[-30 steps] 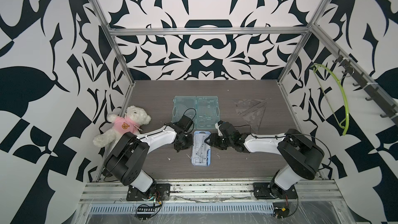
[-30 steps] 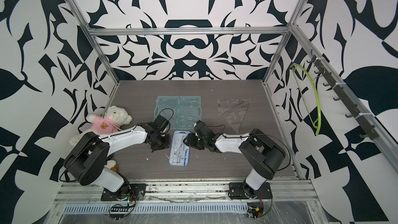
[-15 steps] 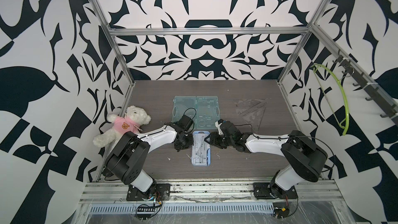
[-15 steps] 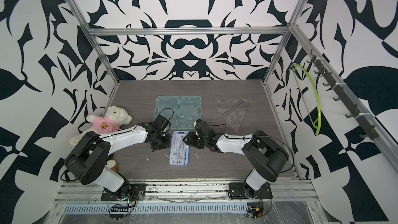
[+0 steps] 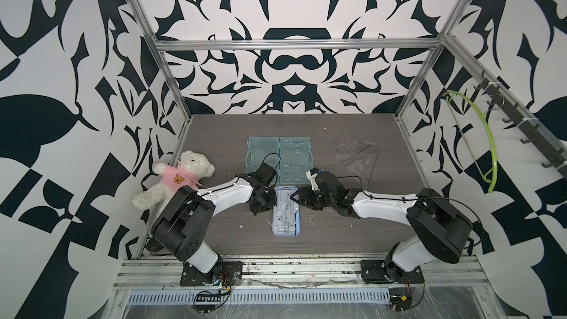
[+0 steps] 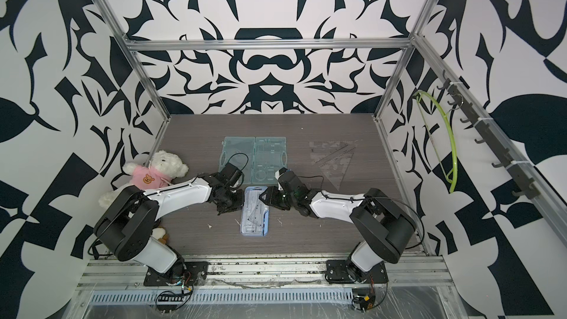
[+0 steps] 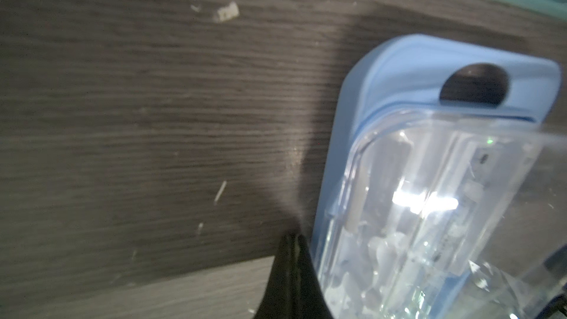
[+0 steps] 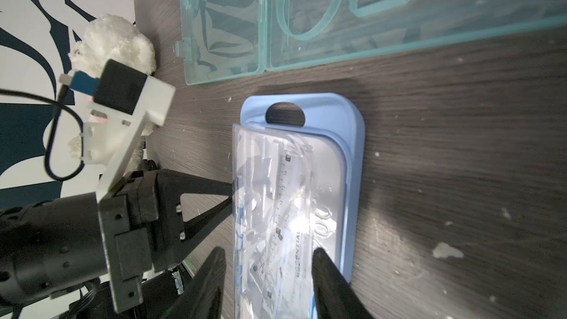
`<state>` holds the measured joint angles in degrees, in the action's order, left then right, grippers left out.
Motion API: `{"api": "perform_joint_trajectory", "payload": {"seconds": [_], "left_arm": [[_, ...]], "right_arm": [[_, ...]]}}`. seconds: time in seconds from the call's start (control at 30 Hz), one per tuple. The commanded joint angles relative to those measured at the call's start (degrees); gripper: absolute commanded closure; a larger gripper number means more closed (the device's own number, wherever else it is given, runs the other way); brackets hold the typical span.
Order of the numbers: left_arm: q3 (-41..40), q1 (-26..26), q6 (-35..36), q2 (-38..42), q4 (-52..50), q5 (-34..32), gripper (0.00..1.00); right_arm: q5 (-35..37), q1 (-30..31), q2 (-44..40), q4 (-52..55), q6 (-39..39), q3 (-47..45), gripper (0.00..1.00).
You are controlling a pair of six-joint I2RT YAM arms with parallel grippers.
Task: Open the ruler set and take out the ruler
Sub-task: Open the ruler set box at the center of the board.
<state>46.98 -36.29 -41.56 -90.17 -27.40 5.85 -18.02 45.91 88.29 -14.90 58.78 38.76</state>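
Ruler set (image 8: 352, 164): my left hand (image 8: 231, 193) closed, tip against its edge; my right hand (image 8: 267, 251) half-spread astride clear lid (image 8: 276, 179).

Glossy clear plastic lid over a matt pale-blue plastic tray: the ruler set (image 5: 286, 213), centre frame, on a matt dark wood-grain table (image 5: 337, 234). Above it, a smooth translucent teal plastic case (image 5: 294, 154); at left, a fluffy white plush bear (image 5: 196, 164) in pink cloth.

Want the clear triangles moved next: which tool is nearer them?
Right. The right tool is beside the ruler set, on the side toward the triangles; the left tool is across the set, farther.
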Motion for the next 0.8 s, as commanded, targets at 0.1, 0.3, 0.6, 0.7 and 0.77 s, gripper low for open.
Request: {"api": "perform_joint_trajectory", "payload": {"seconds": [0.1,0.3,0.6,0.7,0.77], "left_arm": [[0.3,-0.2,-0.2,-0.8,0.2,0.4,0.98],[0.3,-0.1,-0.2,-0.5,0.2,0.4,0.98],[-1.2,0.5,-2.0,5.6,-0.7,-2.6,0.95],[-1.1,2.1,-2.6,12.3,-3.3,-5.8,0.9],[-1.0,3.9,-2.6,17.6,-5.3,-8.0,0.88]], "right_arm": [[-1.2,2.8,-0.8,-1.6,-1.1,3.4,0.52],[-1.2,4.0,0.4,-1.9,-1.4,4.7,0.51],[-0.3,4.1,0.4,1.5,-2.5,6.4,0.51],[0.5,4.4,0.6,4.1,-3.6,8.2,0.51],[0.7,4.6,0.8,5.2,-4.1,9.1,0.51]]}}
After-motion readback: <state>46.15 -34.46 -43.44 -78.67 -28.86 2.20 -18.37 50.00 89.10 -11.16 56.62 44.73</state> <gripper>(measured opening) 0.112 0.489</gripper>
